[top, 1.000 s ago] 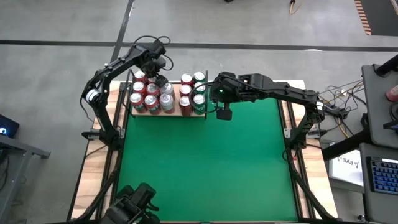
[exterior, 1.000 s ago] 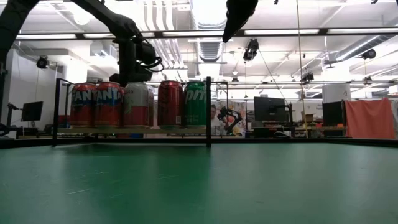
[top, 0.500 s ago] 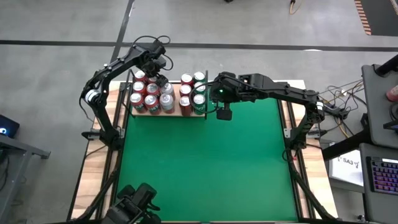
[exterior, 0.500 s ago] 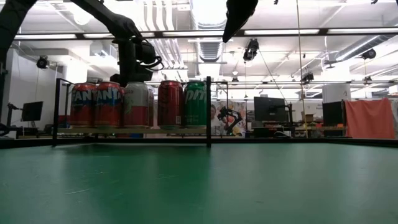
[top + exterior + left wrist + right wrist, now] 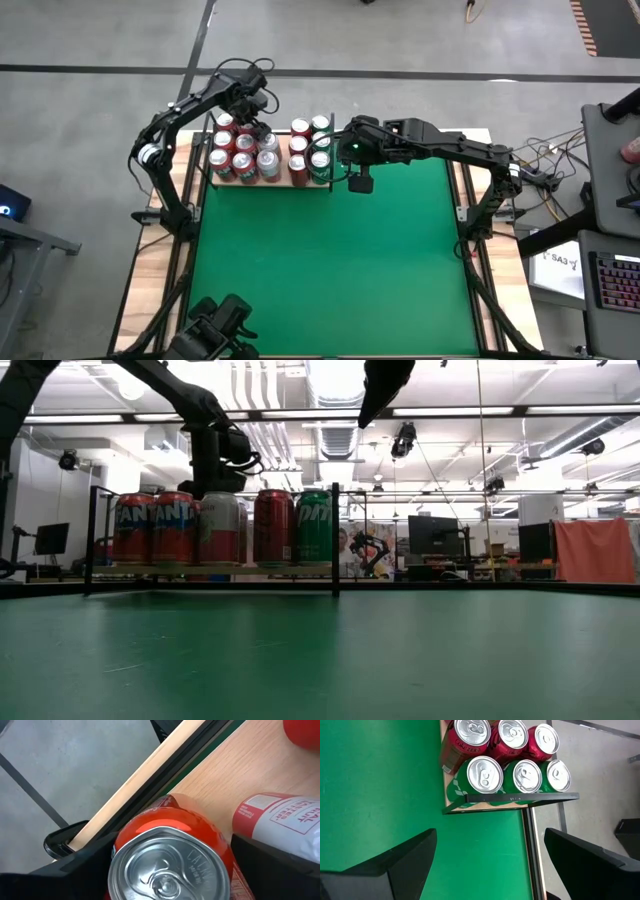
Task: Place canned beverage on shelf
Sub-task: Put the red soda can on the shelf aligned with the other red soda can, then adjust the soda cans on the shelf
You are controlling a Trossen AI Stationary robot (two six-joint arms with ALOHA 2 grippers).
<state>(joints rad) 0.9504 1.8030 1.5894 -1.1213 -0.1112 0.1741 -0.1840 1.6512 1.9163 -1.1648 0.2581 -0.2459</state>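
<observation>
A pale wood shelf point(image 5: 300, 183) with thin black rods is seen at the far edge of the green surface point(image 5: 330, 260), loaded with upright cans. The left claw point(image 5: 252, 128) is lowered over the shelf's far left part, its fingers spread wide to either side of an orange can point(image 5: 172, 860) that stands on the shelf wood near the far edge; whether the fingers touch the can cannot be told. A red and white can point(image 5: 280, 817) stands just beside it. The right claw point(image 5: 361, 183) is held open and empty above the green surface, just right of the shelf, near three green cans point(image 5: 525, 776) along the shelf's right end.
</observation>
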